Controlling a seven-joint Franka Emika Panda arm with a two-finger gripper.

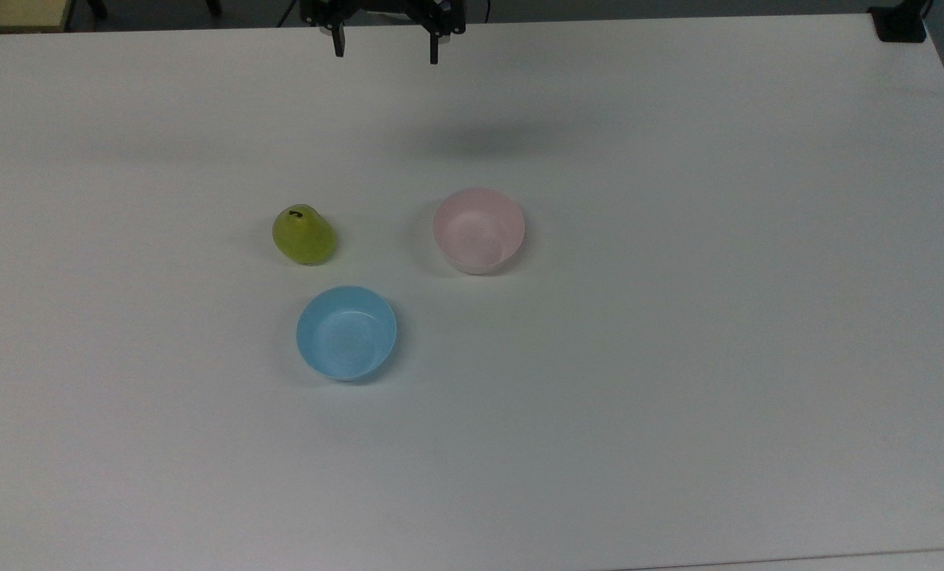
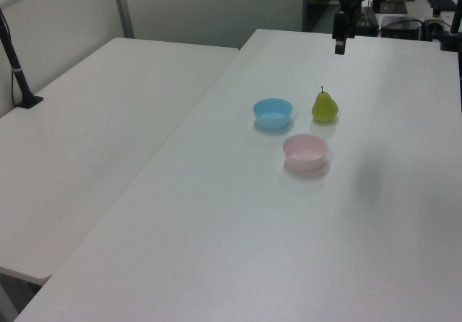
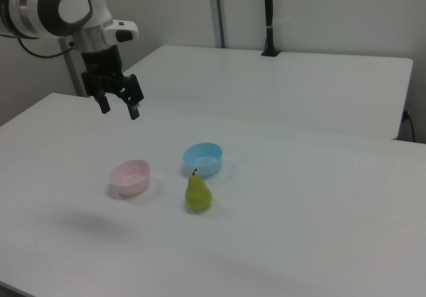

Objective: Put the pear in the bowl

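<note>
One pear [image 1: 304, 235], two bowls and one robot hand [image 1: 385, 47] make up the scene on a white desk [image 1: 678, 357]. The pear stands upright on the desk, stem up, apart from both bowls; in the top view it sits to the left of the pale pink bowl [image 1: 478, 230] and just above the light blue bowl [image 1: 347, 332]. Both bowls rest upright with nothing inside them. The hand hangs in the air well apart from all three things, its two fingers spread wide with nothing between them. In the top view the hand is cut off by the upper edge, so that little more than the two dark fingertips shows, and a soft shadow lies on the desk below them. The right view takes in the white arm [image 3: 63, 7] above the hand [image 3: 118, 104], and there the pear [image 3: 198, 194] stands nearest the camera, with the pink bowl [image 3: 130, 178] to the right view's left and the blue bowl [image 3: 203, 159] behind it. The right view also shows a second white desk [image 3: 279, 84] behind, bearing a dark upright post [image 3: 268, 17]. In the left view the hand [image 2: 340, 33] is seen edge-on, so its spread cannot be judged there; the pear [image 2: 324, 107] stands beside the blue bowl [image 2: 273, 112], with the pink bowl [image 2: 305, 152] nearer the camera.
</note>
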